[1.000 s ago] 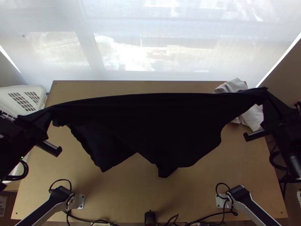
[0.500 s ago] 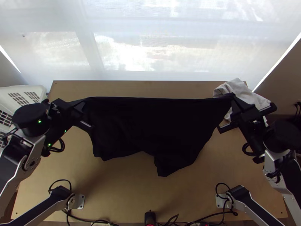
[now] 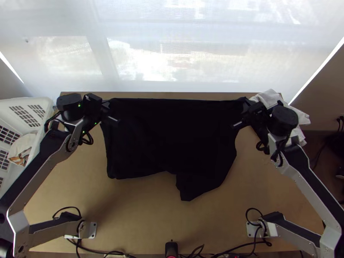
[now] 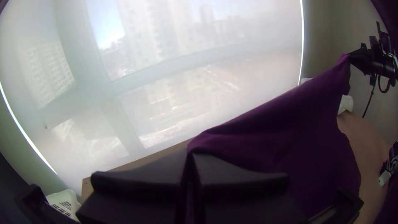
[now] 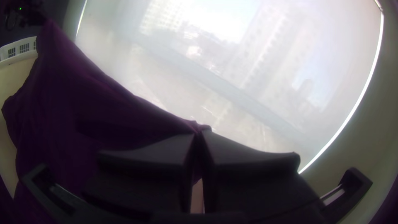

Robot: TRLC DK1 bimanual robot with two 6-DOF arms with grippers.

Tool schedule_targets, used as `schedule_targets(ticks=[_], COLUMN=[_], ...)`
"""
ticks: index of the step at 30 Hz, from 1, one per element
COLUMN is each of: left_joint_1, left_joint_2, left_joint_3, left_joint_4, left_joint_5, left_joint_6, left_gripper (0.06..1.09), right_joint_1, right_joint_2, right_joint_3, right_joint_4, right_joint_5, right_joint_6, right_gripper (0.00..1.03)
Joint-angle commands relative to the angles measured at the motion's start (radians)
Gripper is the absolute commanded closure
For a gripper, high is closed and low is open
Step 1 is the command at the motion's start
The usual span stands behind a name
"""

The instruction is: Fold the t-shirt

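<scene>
The left claw [image 3: 108, 105] pinches the shirt [image 3: 170, 137] at its far left corner, the right claw [image 3: 245, 105] at its far right. It hangs spread between them over the table [image 3: 142, 219].

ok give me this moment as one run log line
t-shirt: held edge near straight, lower edge uneven | left end effector: shut on one end of held edge | right end effector: shut on other end

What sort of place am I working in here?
Probably an upper-floor room, home or workshop unclear: there's a big translucent window blind, tower blocks showing through it, and a white slotted basket beside the wooden table.
</scene>
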State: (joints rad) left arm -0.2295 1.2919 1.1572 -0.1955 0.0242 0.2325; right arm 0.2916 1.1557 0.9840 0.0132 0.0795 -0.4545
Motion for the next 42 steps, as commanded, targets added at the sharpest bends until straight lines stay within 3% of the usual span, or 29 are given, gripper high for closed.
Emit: schedule_targets(ticks=[1,9,22,42], left_joint_1=[0.055,0.094,0.105,0.139], left_joint_2=[0.199,0.402,0.682,0.828], left_joint_3=[0.042,0.145,0.320,0.388], left_joint_4=[0.110,0.174,0.168,0.172], left_joint_5=[0.008,0.006,0.006,0.006], left_joint_6=[-0.010,-0.055,-0.094,-0.116], left_gripper=[1.05,1.05,1.05,1.05], right_joint_1=[-0.065,-0.071,-0.068,-0.006], right_joint_2=[0.246,0.469,0.731,0.923], right_joint_3=[0.079,0.177,0.329,0.507], right_joint_4=[0.102,0.172,0.172,0.050], right_joint_5=[-0.038,-0.044,-0.044,-0.038], right_joint_6=[0.000,0.005,0.045,0.083], right_gripper=[1.00,1.00,1.00,1.00])
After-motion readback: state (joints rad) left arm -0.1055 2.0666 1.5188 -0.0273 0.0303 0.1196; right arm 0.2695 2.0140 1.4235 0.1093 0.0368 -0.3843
